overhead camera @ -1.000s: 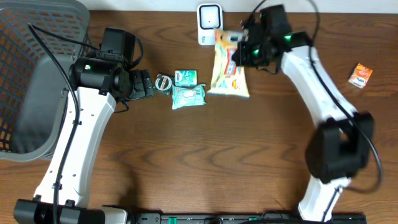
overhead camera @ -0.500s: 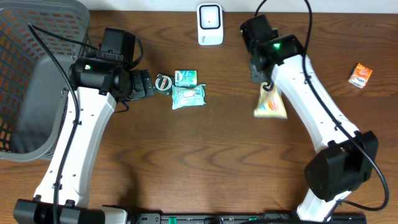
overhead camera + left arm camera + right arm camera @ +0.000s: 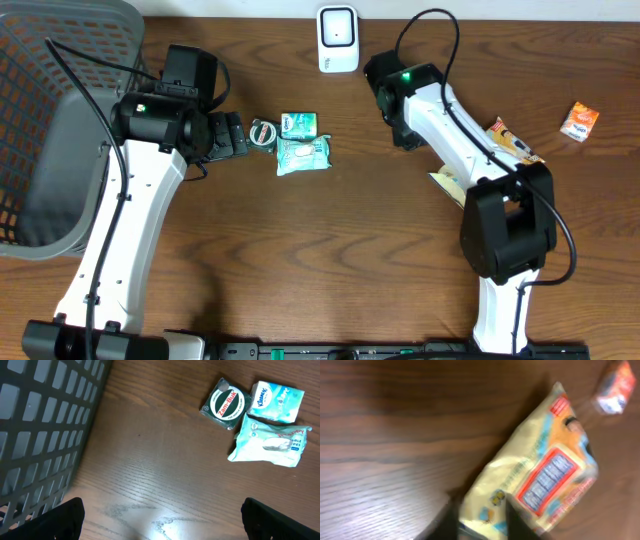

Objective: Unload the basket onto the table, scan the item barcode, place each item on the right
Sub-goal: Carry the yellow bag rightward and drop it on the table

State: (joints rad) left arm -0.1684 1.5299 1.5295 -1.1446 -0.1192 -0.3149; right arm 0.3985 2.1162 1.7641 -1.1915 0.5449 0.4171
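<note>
Yellow plastic snack packet [image 3: 535, 475] at the right gripper [image 3: 480, 522], grip unclear; left gripper [image 3: 172, 520] wide apart, empty. We judge set-down; next: clean release.

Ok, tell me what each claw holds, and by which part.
Left claw: nothing. Right claw straddles the snack bag at its bottom corner; a grip cannot be told.

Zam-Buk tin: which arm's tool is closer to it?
Left. The left tool is just beside the Zam-Buk tin; the right tool is far off at the yellow snack packet.
</note>
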